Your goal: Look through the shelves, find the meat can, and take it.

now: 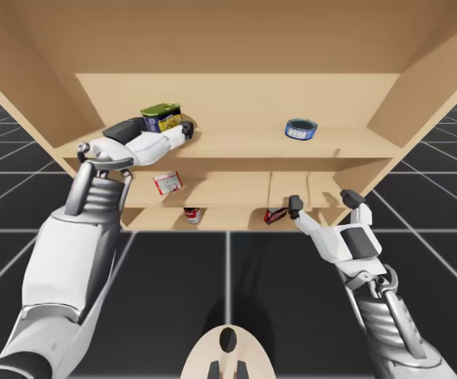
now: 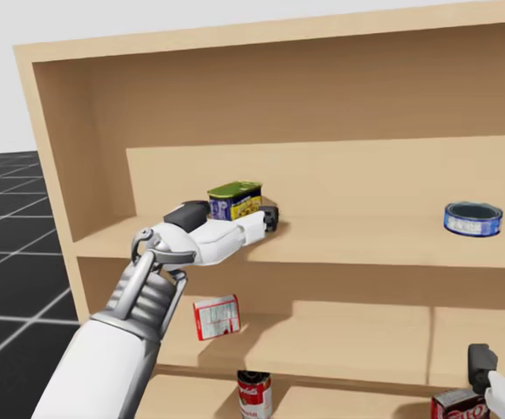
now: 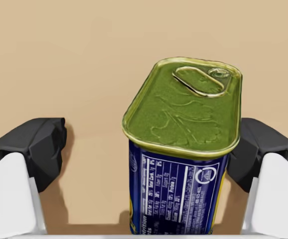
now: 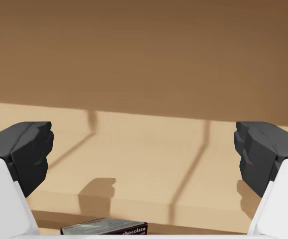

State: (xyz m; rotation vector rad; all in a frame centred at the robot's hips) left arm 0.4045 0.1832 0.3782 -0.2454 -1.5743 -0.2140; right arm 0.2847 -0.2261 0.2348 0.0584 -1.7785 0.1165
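Two fingers (image 3: 32, 144) of my left gripper (image 3: 147, 149) straddle the meat can (image 3: 183, 124), upright between them. They are spread wide, with a gap on one side. Search looks done; grasp in hand. Next: close squarely, then lift. Right gripper (image 4: 146, 149) wide, idle.

A light wooden shelf unit (image 2: 339, 96) with several levels stands on a dark floor (image 1: 173, 268) with white grid lines.

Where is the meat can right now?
In the high view the meat can stands on the top shelf, left side, between the open fingers of my left claw, far left of the flat blue can.
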